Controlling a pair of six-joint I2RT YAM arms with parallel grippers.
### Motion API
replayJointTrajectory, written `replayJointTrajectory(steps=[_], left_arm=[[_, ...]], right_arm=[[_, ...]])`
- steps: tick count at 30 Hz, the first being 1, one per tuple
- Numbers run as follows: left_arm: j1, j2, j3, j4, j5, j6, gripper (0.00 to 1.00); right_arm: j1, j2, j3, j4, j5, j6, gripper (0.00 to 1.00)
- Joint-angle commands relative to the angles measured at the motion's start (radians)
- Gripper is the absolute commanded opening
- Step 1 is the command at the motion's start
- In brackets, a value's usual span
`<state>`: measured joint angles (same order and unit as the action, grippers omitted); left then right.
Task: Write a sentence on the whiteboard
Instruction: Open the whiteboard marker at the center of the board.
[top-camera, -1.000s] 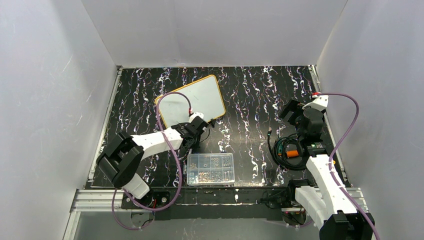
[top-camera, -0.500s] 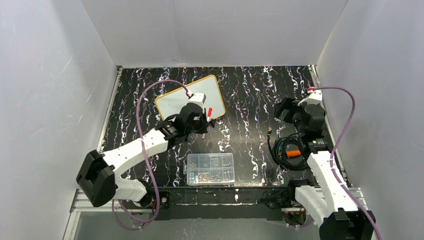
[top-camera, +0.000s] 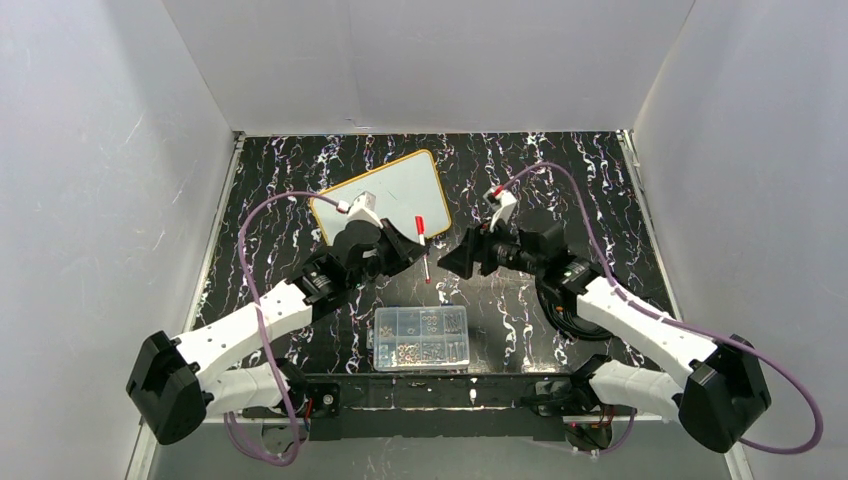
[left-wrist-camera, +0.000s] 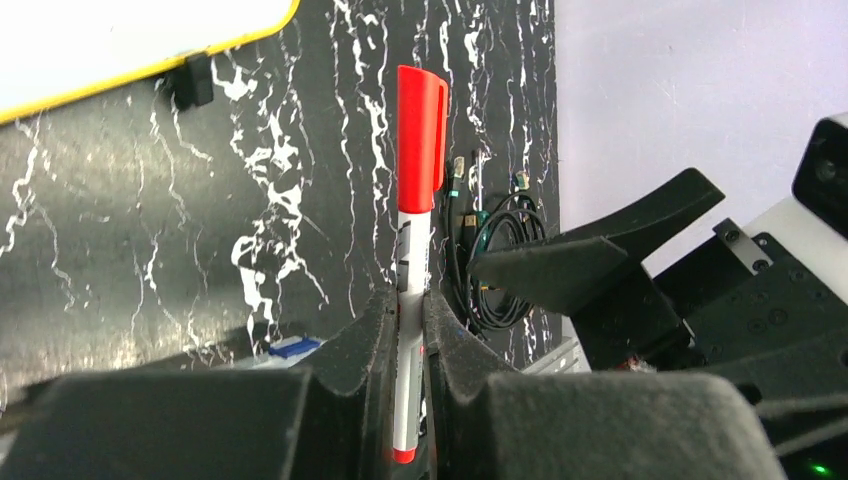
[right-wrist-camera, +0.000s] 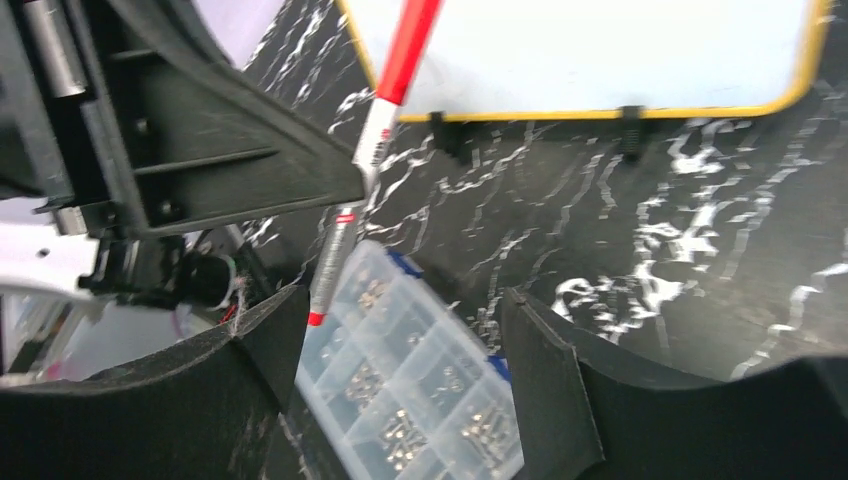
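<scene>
- whiteboard (top-camera: 385, 195) lies flat at back left-centre of table (top-camera: 520, 180), nothing written yet
- marker (left-wrist-camera: 418, 180), red cap on, clamped upright in left pincer (left-wrist-camera: 408, 305), now raised just off board's near corner
- right pincer (right-wrist-camera: 405, 300) swung in from right edge, jaws apart, facing the marker's lower end, not touching; probably uncapping next

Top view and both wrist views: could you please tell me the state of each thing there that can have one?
Whiteboard: lying flat, blank, no writing on it.
Marker: red cap on, gripped around the middle of its barrel.
Left hand: shut on the marker.
Right hand: open, holding nothing, close to the marker.
Box: lid looks shut, small metal parts in its compartments.
</scene>
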<state>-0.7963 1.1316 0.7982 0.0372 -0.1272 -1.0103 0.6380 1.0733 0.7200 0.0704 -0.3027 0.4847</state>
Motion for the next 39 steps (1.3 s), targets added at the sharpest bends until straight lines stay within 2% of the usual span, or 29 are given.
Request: replayJointTrajectory(steps=[1,11,14,17,18,20,25,27,31,34,37,39], left_arm=[[-0.003,-0.094,-0.048,0.016,-0.036,-0.111,0.00],[-0.004,-0.132,-0.088,0.023,-0.014,-0.171,0.00],[-0.004,-0.139,-0.101,0.023,0.000,-0.180,0.00],[-0.004,-0.156,-0.121,0.020,0.013,-0.170,0.00],[-0.004,-0.168,-0.128,0.020,0.017,-0.156,0.04],[-0.004,-0.203,-0.135,0.000,0.024,-0.100,0.23],[0.005,-0.315,-0.083,-0.213,-0.026,0.079,0.69],[0.016,-0.346,-0.045,-0.291,-0.052,0.193,0.84],[0.037,-0.344,0.062,-0.397,-0.016,0.457,0.93],[0.048,-0.300,0.168,-0.438,0.138,0.596,0.98],[0.049,-0.267,0.246,-0.464,0.336,0.807,0.98],[0.049,-0.269,0.275,-0.506,0.385,0.932,0.98]], right_arm=[[0.092,0.025,0.046,0.119,-0.026,0.061,0.76],[0.204,0.127,0.066,0.241,0.006,0.150,0.60],[0.213,0.150,0.058,0.289,0.031,0.207,0.45],[0.213,0.166,0.067,0.295,0.029,0.224,0.20],[0.213,0.164,0.081,0.257,0.039,0.213,0.13],[0.213,0.150,0.109,0.166,0.072,0.180,0.02],[0.212,0.090,0.193,-0.096,0.148,0.044,0.01],[0.210,0.079,0.230,-0.202,0.154,-0.027,0.01],[0.207,0.098,0.307,-0.390,0.059,-0.159,0.01],[0.207,0.114,0.326,-0.454,-0.066,-0.212,0.01],[0.207,0.131,0.337,-0.504,-0.193,-0.228,0.01],[0.207,0.139,0.347,-0.538,-0.255,-0.233,0.01]])
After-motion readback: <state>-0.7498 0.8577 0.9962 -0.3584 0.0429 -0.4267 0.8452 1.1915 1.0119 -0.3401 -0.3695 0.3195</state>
